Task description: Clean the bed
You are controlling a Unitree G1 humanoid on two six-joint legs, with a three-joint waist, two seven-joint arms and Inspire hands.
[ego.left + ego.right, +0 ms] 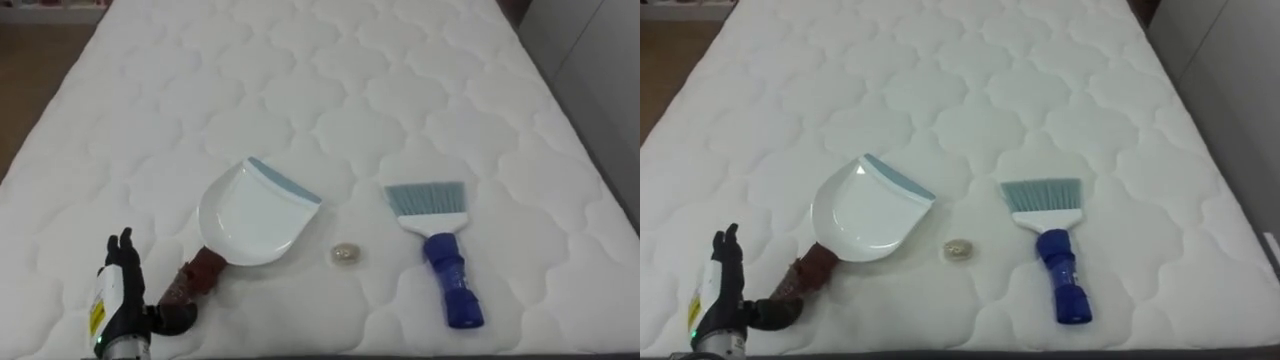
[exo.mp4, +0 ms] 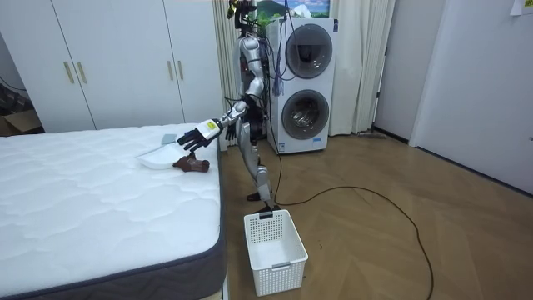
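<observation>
— Where does the robot stand?
— At the edge of the bed [image 1: 400, 80], with its left arm stretched out over the mattress. A white basket [image 2: 275, 250] sits on the floor near its feet.

— And the left hand [image 1: 120, 285]?
— It is low at the near edge of the bed, with the fingers [image 1: 122, 245] straight, pointing up and holding nothing. The thumb reaches toward the end of the brown handle [image 1: 195, 275]. Whether it touches the handle cannot be told.

— What lies on the bed?
— A white dustpan [image 1: 250, 215] lies flat with its mouth turned away from the robot. Just to its right is a small beige scrap [image 1: 346, 254]. Beyond that is a blue-handled brush [image 1: 440, 250], its bristles pointing away. All three lie apart from one another.
</observation>
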